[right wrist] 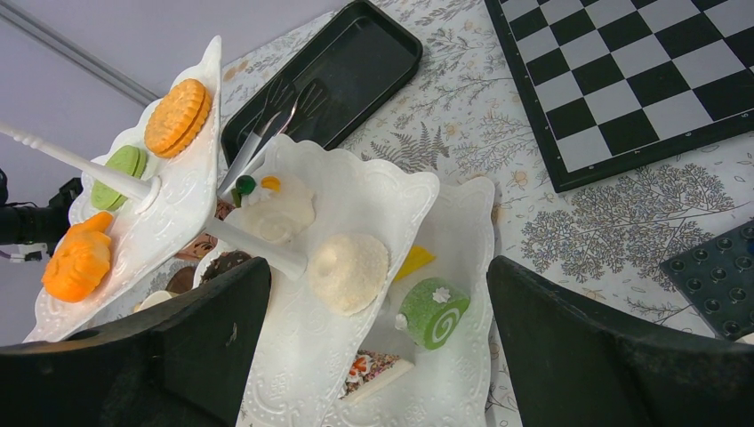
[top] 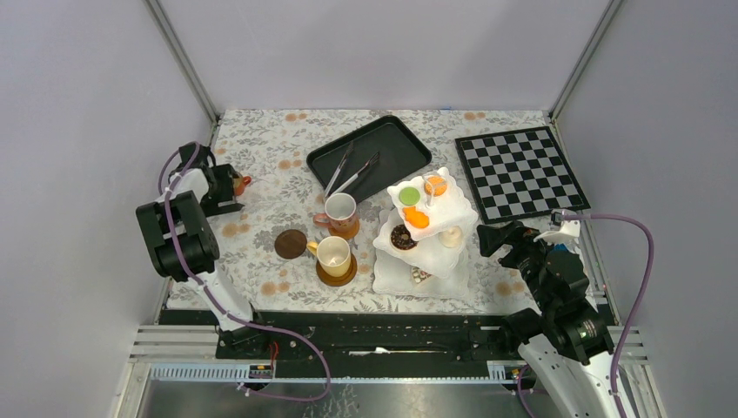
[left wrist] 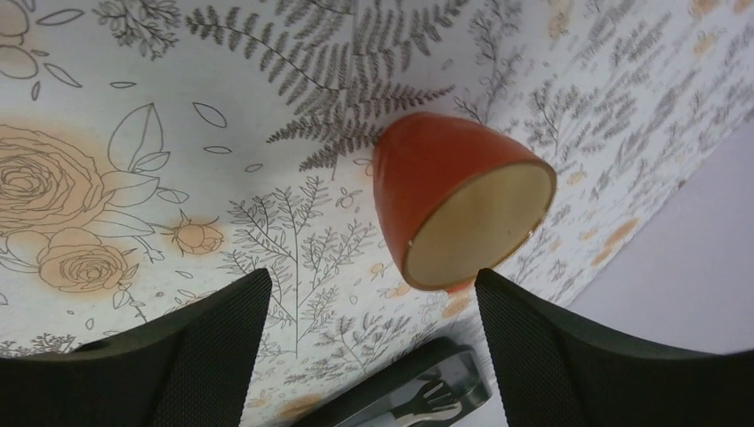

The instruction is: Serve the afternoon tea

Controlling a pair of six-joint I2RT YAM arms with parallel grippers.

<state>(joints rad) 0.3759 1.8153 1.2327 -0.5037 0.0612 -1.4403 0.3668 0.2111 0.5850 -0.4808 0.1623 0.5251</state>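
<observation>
Left gripper (left wrist: pixel 372 277) gapes empty near upright orange cup (left wrist: pixel 453 209); right gripper (right wrist: pixel 378 264) gapes empty, three-tier stand (right wrist: pixel 378 194) partly cut off.

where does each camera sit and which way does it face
Top external: above and behind, looking down on the table; left arm and right arm show.
Left wrist: on the left arm, facing an upright cup; left gripper frames the bottom.
Right wrist: on the right arm, facing the stand; right gripper frames the bottom.
Shared: top and right wrist show stand, tray, chessboard.
</observation>
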